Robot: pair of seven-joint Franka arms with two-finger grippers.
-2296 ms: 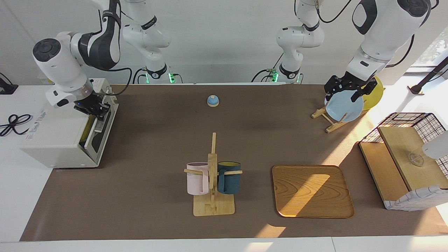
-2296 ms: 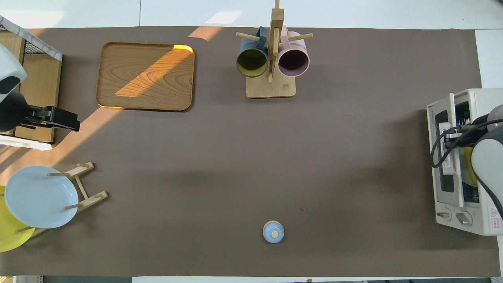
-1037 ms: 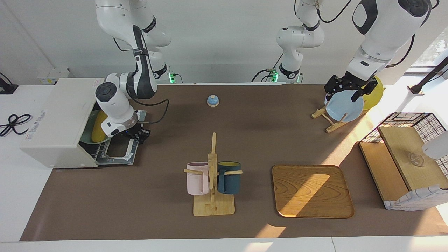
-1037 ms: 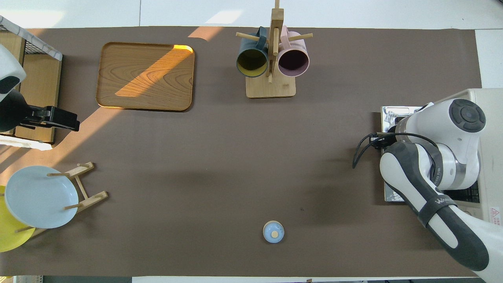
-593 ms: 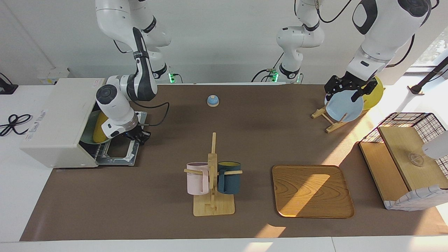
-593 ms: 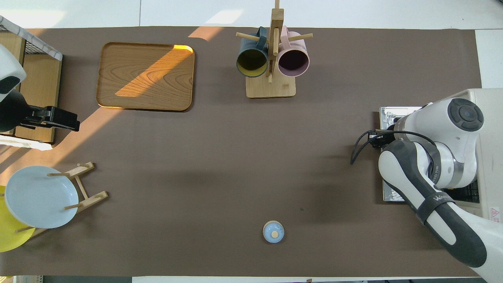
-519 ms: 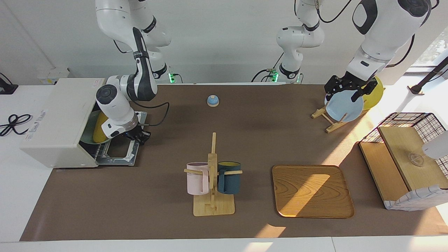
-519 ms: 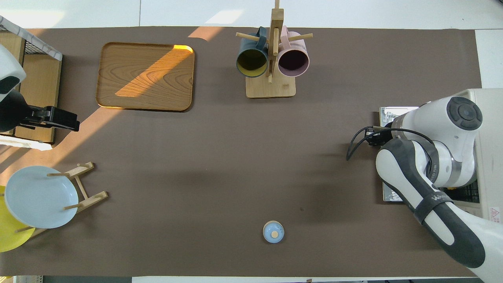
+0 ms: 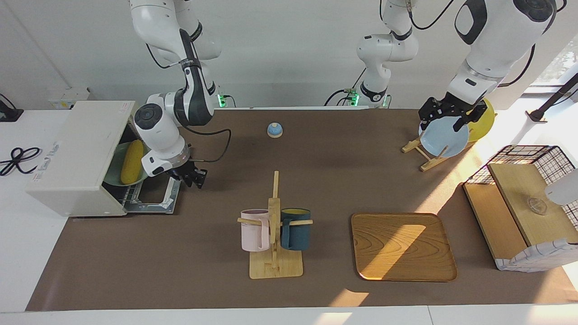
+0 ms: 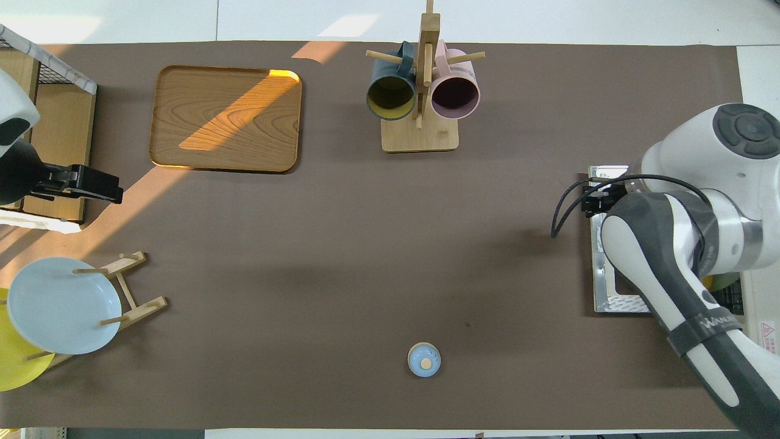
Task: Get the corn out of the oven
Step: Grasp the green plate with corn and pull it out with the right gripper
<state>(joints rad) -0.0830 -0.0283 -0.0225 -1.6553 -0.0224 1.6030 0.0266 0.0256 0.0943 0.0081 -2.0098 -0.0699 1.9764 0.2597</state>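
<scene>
Corn (image 9: 131,155), one cob, lying inside the oven (image 9: 76,153) on a green dish (image 9: 115,169), at the right arm's end of the counter (image 9: 216,280). Oven door (image 9: 156,198) folded down flat onto the counter. Printed lettering along the oven's top edge and a red warning sticker (image 10: 769,346) near its knobs, both too small to read; pale lettering on the right arm's dark band, likewise unreadable.

Right hand (image 9: 195,177) low over the outer edge of the lowered door, clear of the corn; open or closed: cannot tell. Left hand (image 9: 445,118) spread open near the plate rack, gripping nothing, its arm waiting.

Counted elsewhere: two mugs, one pink (image 9: 255,230) and one dark blue (image 9: 295,229), hung on one wooden stand (image 9: 275,266); two plates, one blue (image 9: 445,137) and one yellow (image 9: 483,119), upright in one wooden rack (image 9: 424,158); one wooden tray (image 9: 403,246); one small blue bell (image 9: 274,130); one wire-and-wood basket box (image 9: 524,203).
</scene>
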